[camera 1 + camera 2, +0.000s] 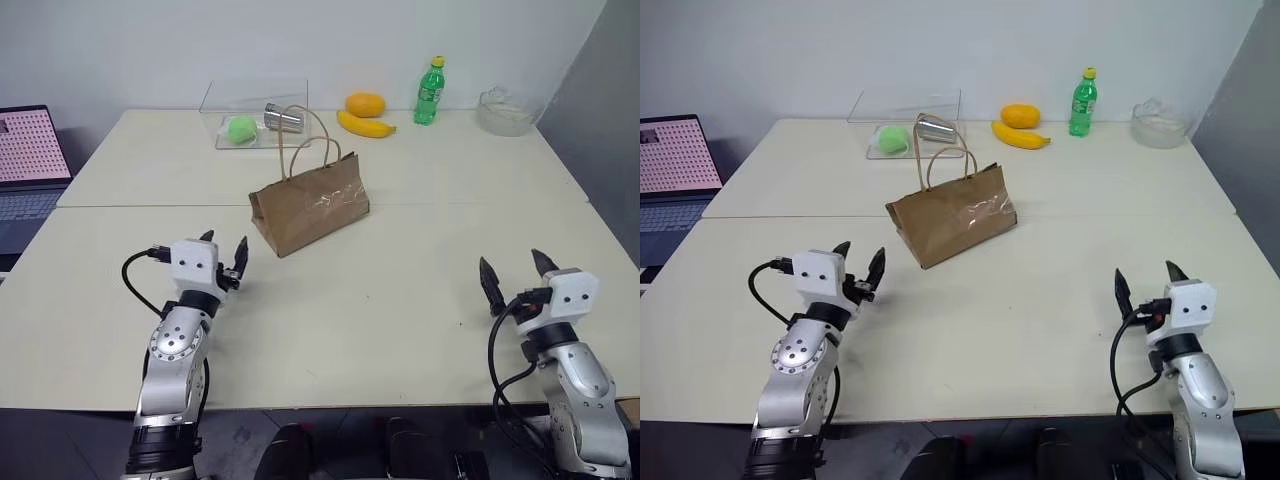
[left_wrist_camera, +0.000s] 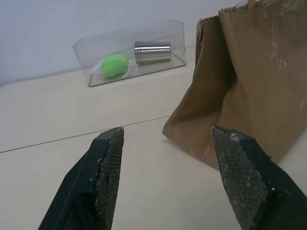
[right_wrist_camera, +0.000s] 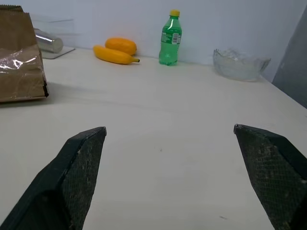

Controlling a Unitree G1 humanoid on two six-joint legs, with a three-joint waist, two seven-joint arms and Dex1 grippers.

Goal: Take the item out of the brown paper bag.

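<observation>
The brown paper bag (image 1: 310, 205) stands upright in the middle of the table, its two thin loop handles raised and a shiny tape patch on its near side. The item is hidden; nothing of it shows at the bag. My left gripper (image 1: 224, 248) hovers open just short of the bag's left end, nothing between its fingers; the bag's narrow end (image 2: 240, 96) is close ahead in the left wrist view. My right gripper (image 1: 516, 270) stands wide open and empty near the table's front right, well away from the bag.
A clear tray (image 1: 255, 120) at the back holds a green ball (image 1: 241, 129) and a metal cup (image 1: 284, 118). An orange fruit (image 1: 365, 104), a banana (image 1: 366, 125), a green bottle (image 1: 430, 92) and a glass bowl (image 1: 506, 110) line the back right. A laptop (image 1: 30, 165) sits far left.
</observation>
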